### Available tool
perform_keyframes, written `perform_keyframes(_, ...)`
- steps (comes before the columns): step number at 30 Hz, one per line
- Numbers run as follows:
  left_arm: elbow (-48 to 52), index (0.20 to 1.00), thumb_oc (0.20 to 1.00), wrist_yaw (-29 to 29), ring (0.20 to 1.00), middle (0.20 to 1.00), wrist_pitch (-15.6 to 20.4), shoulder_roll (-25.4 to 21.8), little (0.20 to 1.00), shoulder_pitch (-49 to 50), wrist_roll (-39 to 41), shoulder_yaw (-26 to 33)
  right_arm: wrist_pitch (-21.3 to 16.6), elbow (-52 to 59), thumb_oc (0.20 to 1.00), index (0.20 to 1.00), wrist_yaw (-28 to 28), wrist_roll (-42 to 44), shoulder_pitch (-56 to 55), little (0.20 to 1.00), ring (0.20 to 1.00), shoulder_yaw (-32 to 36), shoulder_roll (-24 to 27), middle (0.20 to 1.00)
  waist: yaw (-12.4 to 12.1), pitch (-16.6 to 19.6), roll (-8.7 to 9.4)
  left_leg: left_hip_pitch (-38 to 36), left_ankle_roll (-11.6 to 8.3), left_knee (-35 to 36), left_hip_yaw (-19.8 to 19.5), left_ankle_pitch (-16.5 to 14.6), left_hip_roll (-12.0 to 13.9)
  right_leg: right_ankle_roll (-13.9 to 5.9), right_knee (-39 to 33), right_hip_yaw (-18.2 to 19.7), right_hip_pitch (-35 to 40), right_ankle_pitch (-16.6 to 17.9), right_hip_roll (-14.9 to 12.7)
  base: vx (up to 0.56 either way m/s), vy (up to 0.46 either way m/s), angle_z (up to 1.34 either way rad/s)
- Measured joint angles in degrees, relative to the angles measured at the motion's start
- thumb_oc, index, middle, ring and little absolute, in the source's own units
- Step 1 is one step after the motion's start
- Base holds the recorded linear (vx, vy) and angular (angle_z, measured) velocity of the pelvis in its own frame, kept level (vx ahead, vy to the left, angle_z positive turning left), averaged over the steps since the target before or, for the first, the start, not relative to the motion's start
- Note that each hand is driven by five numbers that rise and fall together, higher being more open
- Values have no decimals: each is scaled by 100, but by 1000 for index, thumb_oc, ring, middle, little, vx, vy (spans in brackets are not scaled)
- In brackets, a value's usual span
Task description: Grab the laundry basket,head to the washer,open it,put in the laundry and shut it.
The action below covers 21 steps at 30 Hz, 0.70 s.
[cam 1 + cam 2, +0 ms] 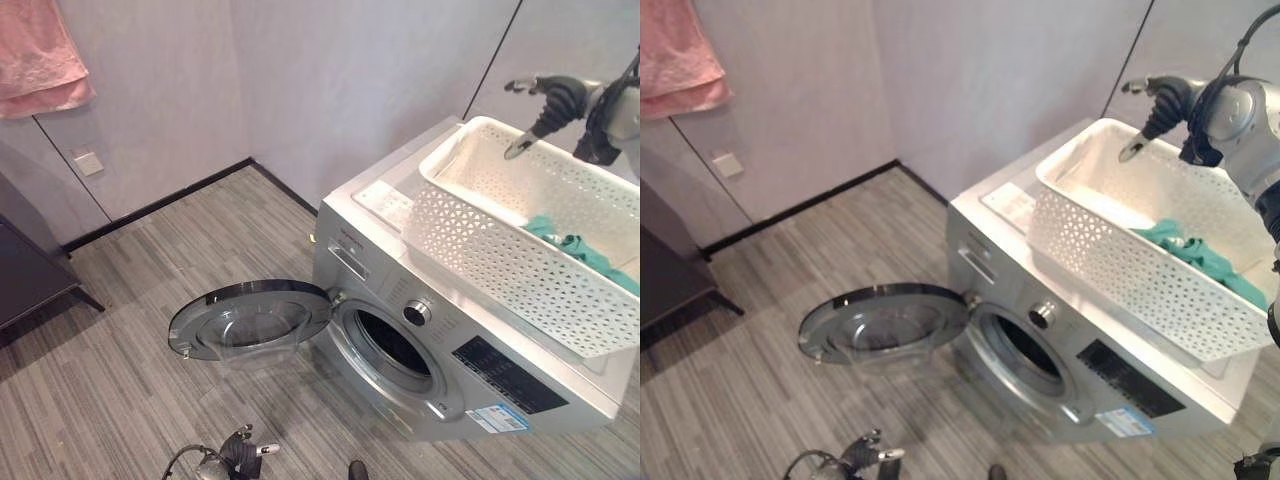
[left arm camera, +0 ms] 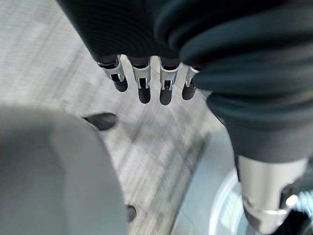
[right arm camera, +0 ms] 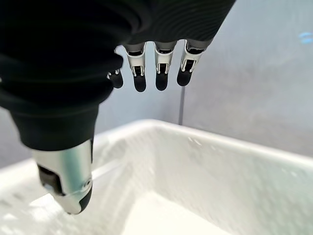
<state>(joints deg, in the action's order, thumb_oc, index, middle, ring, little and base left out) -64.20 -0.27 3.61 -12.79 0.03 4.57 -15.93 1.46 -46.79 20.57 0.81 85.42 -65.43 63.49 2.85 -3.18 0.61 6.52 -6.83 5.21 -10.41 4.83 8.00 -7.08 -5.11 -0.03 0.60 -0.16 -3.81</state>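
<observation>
Right now the white perforated laundry basket [image 1: 520,250] sits on top of the silver front-loading washer [image 1: 440,350], set across the lid toward the right end, tilted a bit, one end hanging past the machine's edge. Inside it, teal laundry [image 1: 580,250] lies bunched in the right half; the left half of the basket floor is bare. Washer door [image 1: 250,322] is swung fully open, hanging out to the left over the floor, glass bowl facing sideways. Drum opening [image 1: 392,345] is dark and I can't tell what's inside. Control knob [image 1: 416,312] is just above the opening, dark display panel [image 1: 508,375] to its right, detergent drawer [image 1: 350,255] near the top left corner of the front.

Right hand [image 1: 535,105] hovers over the far left end of the basket, fingers straight and spread, thumb apart, holding nothing, not touching the rim. The right wrist view shows the same: fingers [image 3: 161,73] extended above the basket's white inner wall. Left hand [image 1: 240,450] hangs well above the floor in front of the washer, fingers relaxed and straight in its wrist view [image 2: 142,78], empty.

Grey wood-plank floor [image 1: 150,300], pale wall panels [image 1: 350,80] behind, pink towel [image 1: 40,55] hanging at upper left, wall socket [image 1: 88,162] below it, dark cabinet [image 1: 30,275] at the left edge.
</observation>
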Motion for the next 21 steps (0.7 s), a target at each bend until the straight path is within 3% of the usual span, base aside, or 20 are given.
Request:
perform_keyframes(4,-283,1000,1000,3,1000,1000,-20,-48,1000,171,2,121,1,40,1000,1000,127,-119,-110,1000,1000,-1,55,1000,-2,-10,-123,178,-61,-7,-38,42,28,18,0,-47,-154,13,40,11,-36,5)
perform_keyframes(13,-192,1000,1000,-31,1000,1000,-3,-50,1000,336,68,115,-1,283,1000,1000,512,-160,-452,1000,1000,-119,268,1000,-53,-68,-206,385,-159,-5,-186,107,100,66,-2,-144,-291,44,133,0,-37,5)
perform_keyframes(17,56,1000,1000,-35,1000,1000,17,-88,1000,282,185,-24,-26,-420,1000,1000,581,-161,-560,1000,1000,-68,164,1000,-108,-214,-276,680,-258,-83,-303,179,179,121,1,-206,-500,83,244,-21,-51,6)
perform_keyframes(21,203,1000,1000,-37,1000,1000,123,-54,1000,255,226,-241,-1,-1193,1000,1000,580,-173,-564,1000,1000,-97,26,1000,-255,-399,-511,932,-335,-130,-470,274,273,163,1,-257,-663,113,393,-10,-60,12)
